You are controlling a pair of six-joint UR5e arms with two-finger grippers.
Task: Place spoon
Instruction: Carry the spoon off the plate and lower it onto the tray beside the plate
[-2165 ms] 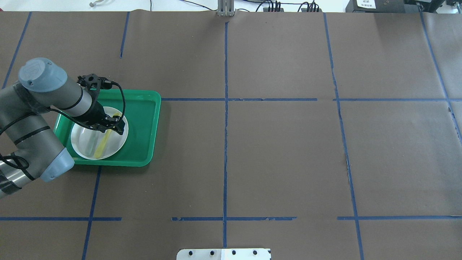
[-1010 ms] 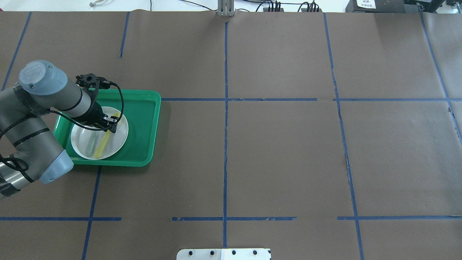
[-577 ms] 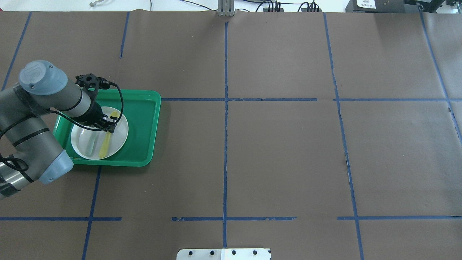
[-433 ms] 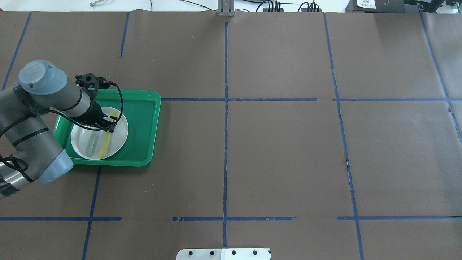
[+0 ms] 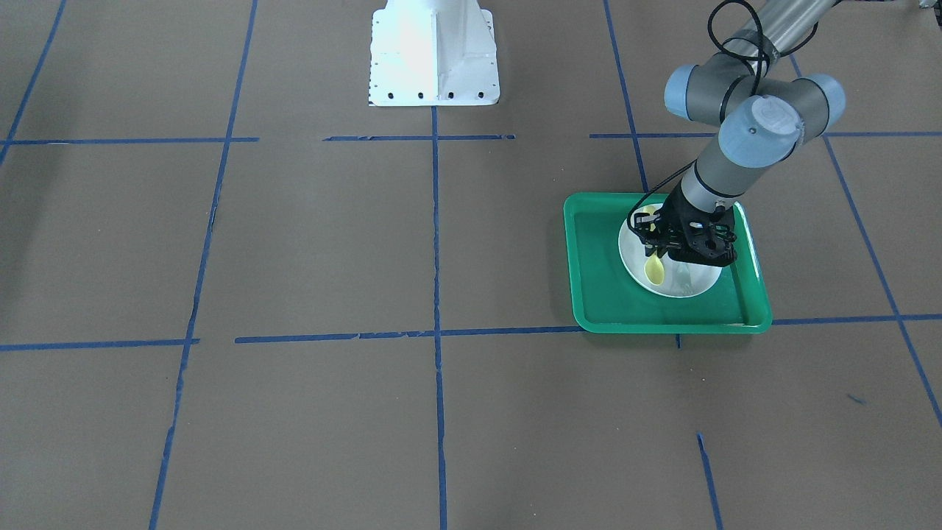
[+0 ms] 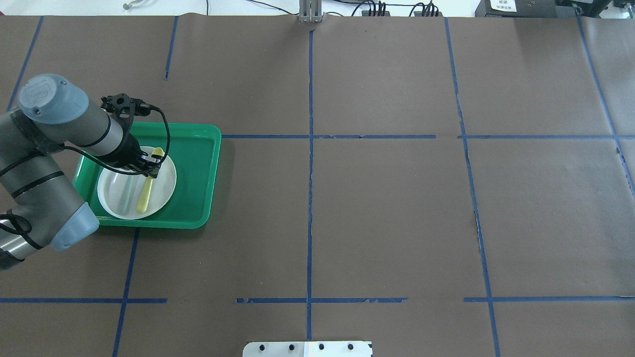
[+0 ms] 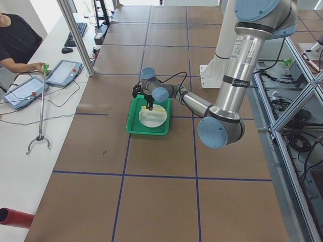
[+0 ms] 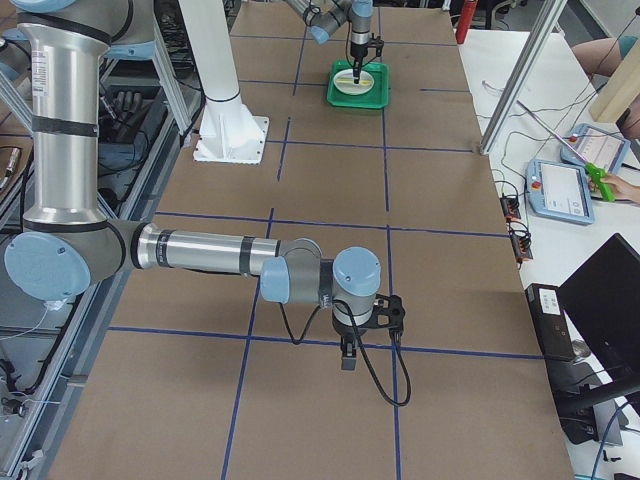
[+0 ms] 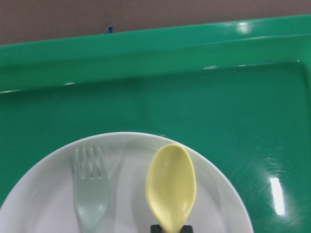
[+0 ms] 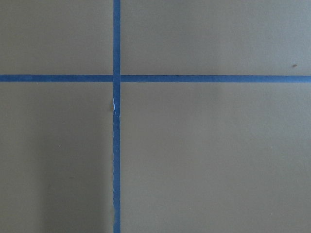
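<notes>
The yellow spoon (image 6: pixel 147 191) is over the white plate (image 6: pixel 163 191) in the green tray (image 6: pixel 196 168), with its bowl pointing away from me. My left gripper (image 6: pixel 150 168) is shut on the spoon's handle just behind the bowl. In the left wrist view the spoon bowl (image 9: pixel 171 187) juts out past my left gripper (image 9: pixel 170 229) over the plate (image 9: pixel 48 204). In the front view my left gripper (image 5: pixel 659 246) holds the spoon (image 5: pixel 655 271). My right gripper (image 8: pixel 347 360) hangs over bare table paper far from the tray; I cannot tell whether it is open or shut.
A pale translucent fork (image 6: pixel 123 193) lies on the plate next to the spoon, and it also shows in the left wrist view (image 9: pixel 90 194). The tray's raised rim (image 9: pixel 146 43) surrounds the plate. Brown paper with blue tape lines covers the table. The white robot base (image 5: pixel 433 55) stands at the middle of the table's edge.
The spoon's handle swung to lie straighter as my left gripper came down and closed on it. Since then the arm and the spoon have shifted slightly upward together.
</notes>
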